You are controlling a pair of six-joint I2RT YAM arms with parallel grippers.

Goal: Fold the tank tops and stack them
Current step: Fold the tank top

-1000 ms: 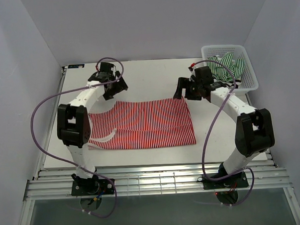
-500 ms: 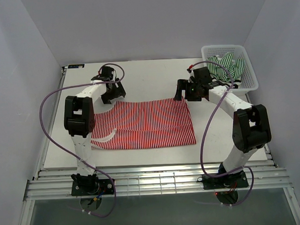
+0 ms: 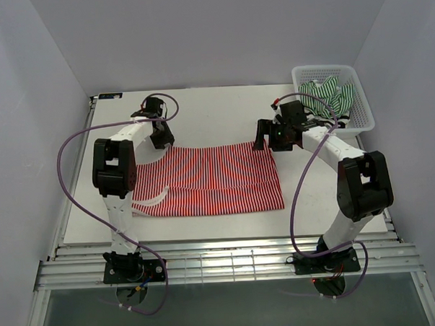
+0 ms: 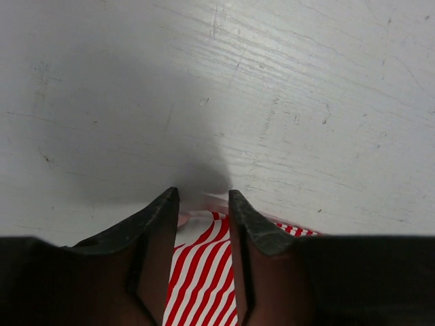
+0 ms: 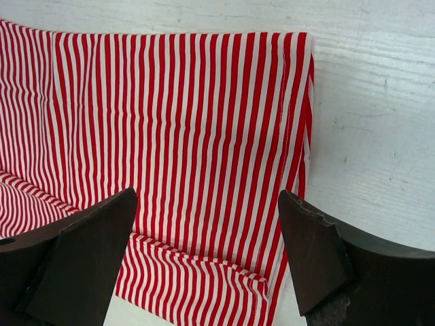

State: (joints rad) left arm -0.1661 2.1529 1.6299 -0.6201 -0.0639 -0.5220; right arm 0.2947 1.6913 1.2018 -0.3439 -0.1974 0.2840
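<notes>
Tabletop (image 3: pixel 215 112): white, flat, rectangular. In the wrist views its surface shows fine scratches, scuffs and small dark specks.

Basket (image 3: pixel 361 102): white plastic lattice, upright at the tabletop's far right corner, close to the right wall.

Walls (image 3: pixel 212 33): plain pale panels enclosing the tabletop at left, rear and right.

Metal rails (image 3: pixel 229 258): slatted, running the full width along the tabletop's near edge.

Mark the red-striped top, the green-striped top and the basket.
red-and-white tank top (image 3: pixel 218 181), top view, middle of the spread cloth
green-and-white tank top (image 3: pixel 331 93), top view, bunched part inside the basket
basket (image 3: pixel 366 102), top view, right wall
</notes>
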